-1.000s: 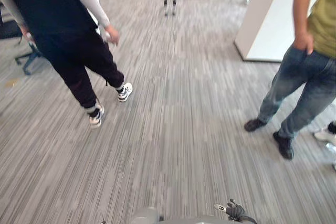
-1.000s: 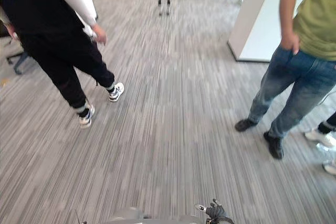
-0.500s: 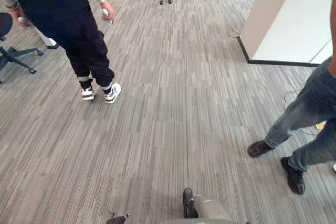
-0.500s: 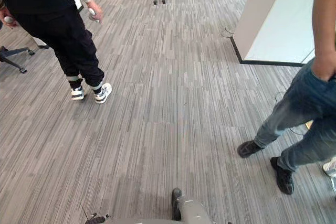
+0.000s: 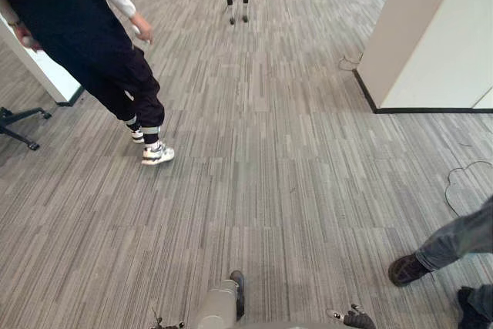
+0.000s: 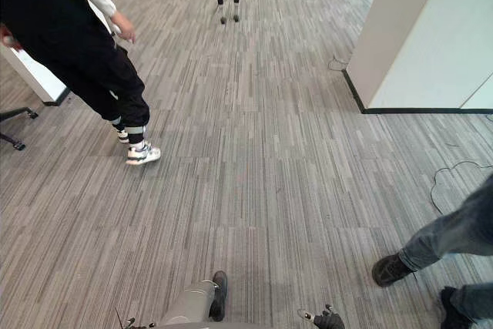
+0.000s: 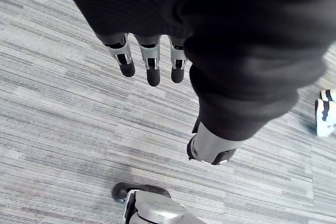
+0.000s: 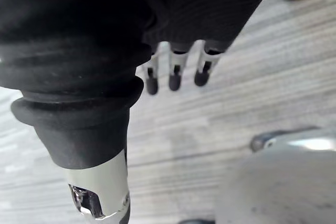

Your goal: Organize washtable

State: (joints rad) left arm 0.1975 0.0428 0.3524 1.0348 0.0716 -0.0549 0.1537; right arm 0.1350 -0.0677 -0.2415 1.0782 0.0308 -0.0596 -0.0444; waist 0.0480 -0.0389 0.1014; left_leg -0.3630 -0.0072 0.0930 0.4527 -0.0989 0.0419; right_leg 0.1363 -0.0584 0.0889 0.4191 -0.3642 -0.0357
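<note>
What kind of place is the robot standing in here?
Probably an open office or lab floor: grey striped carpet, the base of an office chair, a white partition wall, people standing about.

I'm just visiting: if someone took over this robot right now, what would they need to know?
Left hand: open, holding nothing.
Right hand: open, holding nothing.
Ahead lies carpet, with a person in black to the left and a person in jeans to the right.
Done: nothing evident.
Left: get to the washtable, then organize it.
</note>
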